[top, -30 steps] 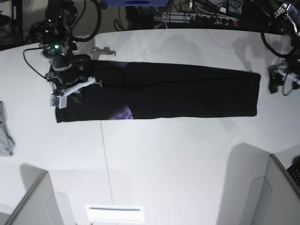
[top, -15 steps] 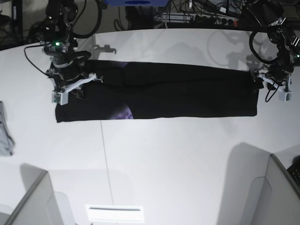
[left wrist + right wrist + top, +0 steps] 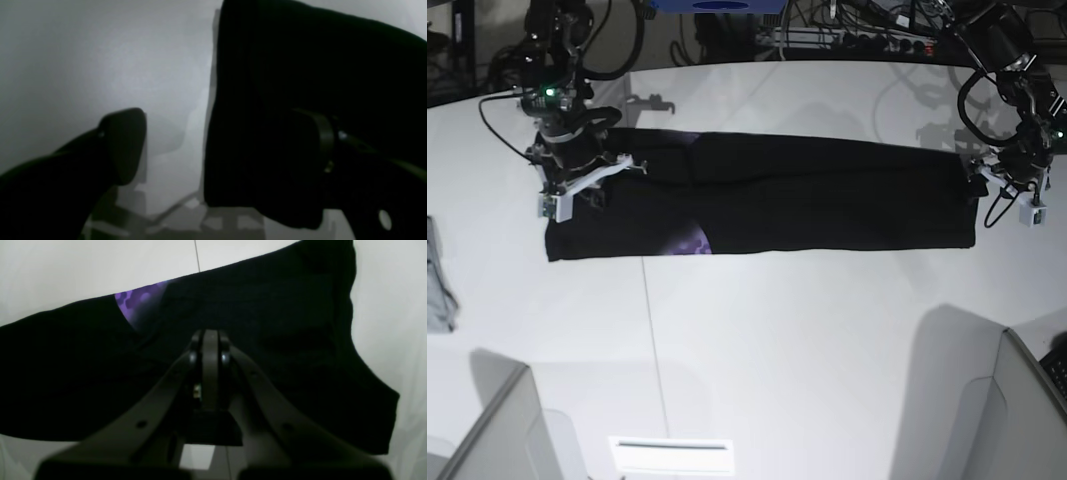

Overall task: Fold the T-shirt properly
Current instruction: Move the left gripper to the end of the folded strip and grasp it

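Note:
The black T-shirt [image 3: 827, 195] lies folded into a long flat strip across the table, with a purple print [image 3: 692, 240] showing at its near edge. My right gripper [image 3: 592, 195] is over the strip's left end. In the right wrist view it [image 3: 210, 353] is shut, high over the black cloth [image 3: 283, 340], and I cannot see cloth between the fingers. My left gripper [image 3: 975, 180] is at the strip's right end. In the left wrist view it [image 3: 217, 143] is open, one finger [image 3: 123, 143] over bare table and the other over the shirt [image 3: 300, 66], with the shirt's edge between them.
A grey cloth piece [image 3: 437, 280] lies at the table's left edge. Grey partitions [image 3: 497, 430] stand at the near left and near right corners. A white plate [image 3: 672, 455] sits at the front edge. Cables and a power strip [image 3: 847, 40] run behind the table.
My left arm has come in from the table's right edge to the shirt's right end. My right gripper has stayed in place over the left end. The shirt has not moved.

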You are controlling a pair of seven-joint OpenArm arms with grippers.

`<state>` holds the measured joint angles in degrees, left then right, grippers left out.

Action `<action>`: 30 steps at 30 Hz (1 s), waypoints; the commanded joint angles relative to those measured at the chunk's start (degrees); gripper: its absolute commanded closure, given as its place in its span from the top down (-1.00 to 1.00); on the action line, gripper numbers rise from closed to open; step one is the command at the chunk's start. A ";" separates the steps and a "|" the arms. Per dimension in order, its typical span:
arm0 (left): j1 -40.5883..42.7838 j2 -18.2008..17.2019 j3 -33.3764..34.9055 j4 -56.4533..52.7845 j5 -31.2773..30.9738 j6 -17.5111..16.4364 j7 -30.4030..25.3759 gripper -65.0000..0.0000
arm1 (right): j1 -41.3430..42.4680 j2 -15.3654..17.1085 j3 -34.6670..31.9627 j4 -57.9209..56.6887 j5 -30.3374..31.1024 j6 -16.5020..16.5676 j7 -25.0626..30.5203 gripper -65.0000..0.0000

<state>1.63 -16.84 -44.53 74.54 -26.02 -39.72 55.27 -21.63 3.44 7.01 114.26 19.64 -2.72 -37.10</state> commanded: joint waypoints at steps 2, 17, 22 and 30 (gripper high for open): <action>-0.27 -0.79 -0.08 0.23 0.48 -0.28 1.04 0.50 | 0.40 0.21 0.07 0.95 0.27 0.30 1.45 -1.00; -0.27 -0.79 3.79 0.14 0.48 -0.28 1.04 -0.91 | 0.48 0.21 0.07 0.95 0.27 0.30 1.45 -1.00; -0.18 -1.05 3.79 0.31 0.48 -0.28 1.04 -1.00 | 0.48 0.21 0.07 0.95 0.27 0.30 1.45 -1.00; 5.36 -1.75 3.79 5.59 0.66 -0.28 -7.22 -1.00 | 0.48 0.21 0.07 0.95 0.36 0.30 1.45 -1.00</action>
<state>7.88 -17.34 -40.45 78.87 -24.86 -39.70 49.43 -21.45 3.44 7.01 114.26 19.70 -2.72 -37.08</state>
